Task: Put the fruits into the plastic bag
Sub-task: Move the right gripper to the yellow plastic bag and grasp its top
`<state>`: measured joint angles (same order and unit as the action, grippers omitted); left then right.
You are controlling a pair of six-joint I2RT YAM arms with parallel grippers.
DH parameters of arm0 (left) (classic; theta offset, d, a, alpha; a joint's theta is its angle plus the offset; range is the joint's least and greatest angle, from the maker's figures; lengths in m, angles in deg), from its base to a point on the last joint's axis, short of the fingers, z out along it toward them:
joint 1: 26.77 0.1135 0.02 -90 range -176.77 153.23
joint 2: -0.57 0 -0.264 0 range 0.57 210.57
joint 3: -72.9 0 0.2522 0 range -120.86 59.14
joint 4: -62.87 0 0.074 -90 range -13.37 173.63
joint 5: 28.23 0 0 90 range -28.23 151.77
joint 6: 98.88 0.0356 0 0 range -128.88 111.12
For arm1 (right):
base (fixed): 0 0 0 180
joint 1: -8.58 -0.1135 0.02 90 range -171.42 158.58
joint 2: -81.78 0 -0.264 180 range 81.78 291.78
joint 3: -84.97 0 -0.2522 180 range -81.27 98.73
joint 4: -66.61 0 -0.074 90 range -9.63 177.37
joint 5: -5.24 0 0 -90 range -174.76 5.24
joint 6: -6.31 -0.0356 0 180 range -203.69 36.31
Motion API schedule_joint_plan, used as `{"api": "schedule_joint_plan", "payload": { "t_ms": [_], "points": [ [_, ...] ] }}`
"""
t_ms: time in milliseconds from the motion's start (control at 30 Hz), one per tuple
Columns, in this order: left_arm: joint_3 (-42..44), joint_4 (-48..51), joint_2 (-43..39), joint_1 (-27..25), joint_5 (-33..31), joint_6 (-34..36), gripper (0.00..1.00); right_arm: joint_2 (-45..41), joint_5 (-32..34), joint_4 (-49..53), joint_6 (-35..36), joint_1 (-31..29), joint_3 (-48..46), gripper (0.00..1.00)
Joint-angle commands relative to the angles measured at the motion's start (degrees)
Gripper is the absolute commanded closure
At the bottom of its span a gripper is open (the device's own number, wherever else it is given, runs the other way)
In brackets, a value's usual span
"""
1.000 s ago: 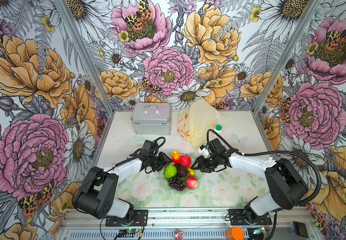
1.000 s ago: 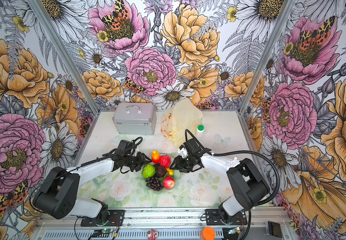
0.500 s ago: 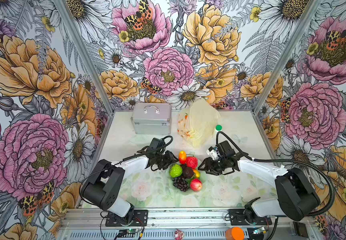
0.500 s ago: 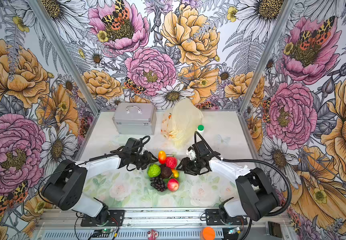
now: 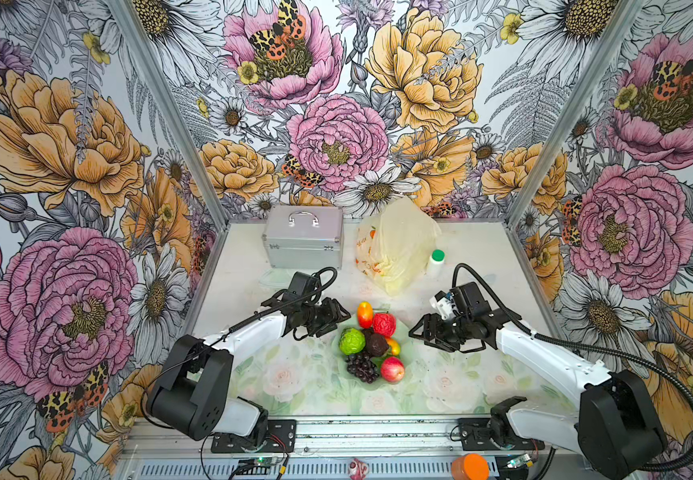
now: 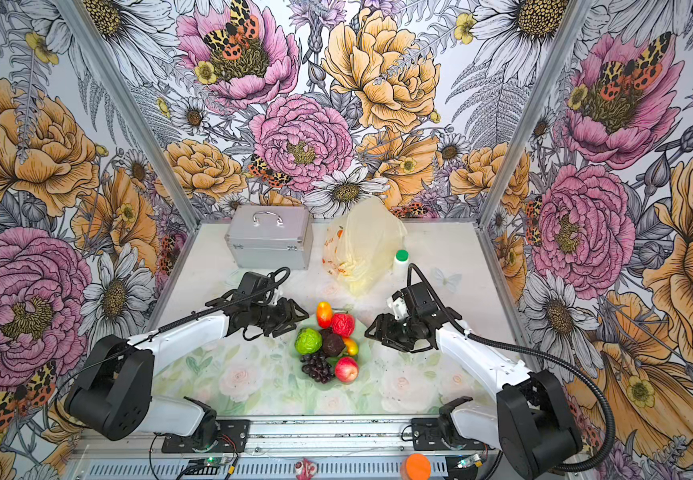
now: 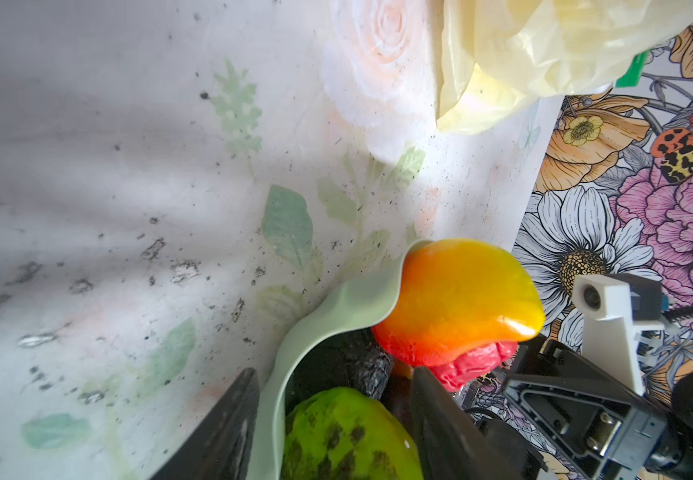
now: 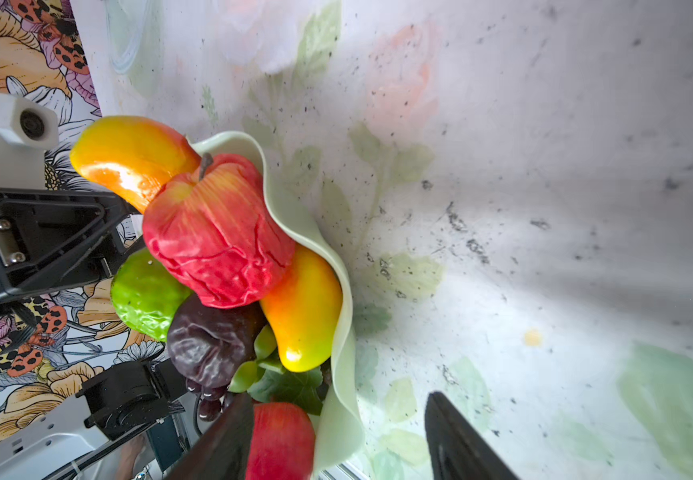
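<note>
The fruits lie heaped in a pale green scalloped bowl (image 7: pixel 336 307) mid-table: mango (image 5: pixel 364 314), red berry (image 5: pixel 384 324), green ball (image 5: pixel 352 341), avocado (image 5: pixel 376 344), grapes (image 5: pixel 361 367), apple (image 5: pixel 392 369). My left gripper (image 5: pixel 338 318) is at the bowl's left rim, open, one finger (image 7: pixel 228 424) outside the rim and the other inside beside the green ball (image 7: pixel 345 436). At the right rim (image 8: pixel 336 266) my right gripper (image 5: pixel 417 332) is open, drawn back just clear of bowl and apple (image 8: pixel 282 444). The plastic bag (image 5: pixel 394 249) stands crumpled behind the bowl, held by neither gripper.
A silver metal case (image 5: pixel 303 237) stands at the back left of the table. A white bottle with a green cap (image 5: pixel 436 262) is just right of the bag. Flowered walls close in the back and both sides.
The bowl of fruits shifted slightly right with both grippers at its rim, then stopped. Both grippers' jaws have spread wider off the rim.
</note>
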<state>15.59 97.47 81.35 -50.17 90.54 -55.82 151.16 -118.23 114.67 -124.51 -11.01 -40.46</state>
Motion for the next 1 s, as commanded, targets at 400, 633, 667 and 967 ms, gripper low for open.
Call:
{"api": "schedule_joint_plan", "payload": {
  "t_ms": [400, 633, 667, 967],
  "points": [
    [-1.19, 6.56, -10.0, 10.28, 1.47, 2.99, 0.32, 22.02, 20.67, 3.23, -4.54, 1.68, 34.04, 0.21],
    [-4.31, 9.06, -11.14, 12.09, 1.59, 3.41, 0.3, 34.15, 22.73, 1.18, -3.03, 1.44, 43.75, 0.2],
    [-4.68, 9.58, -11.32, 12.45, 1.83, 3.59, 0.3, 35.28, 22.88, 0.95, -3.05, 1.37, 44.65, 0.2],
    [-6.55, 14.98, -13.2, 18.0, 4.21, 6.91, 0.29, 45.11, 23.19, 0.34, -3.26, 0.52, 52.19, 0.24]
  ]
}}
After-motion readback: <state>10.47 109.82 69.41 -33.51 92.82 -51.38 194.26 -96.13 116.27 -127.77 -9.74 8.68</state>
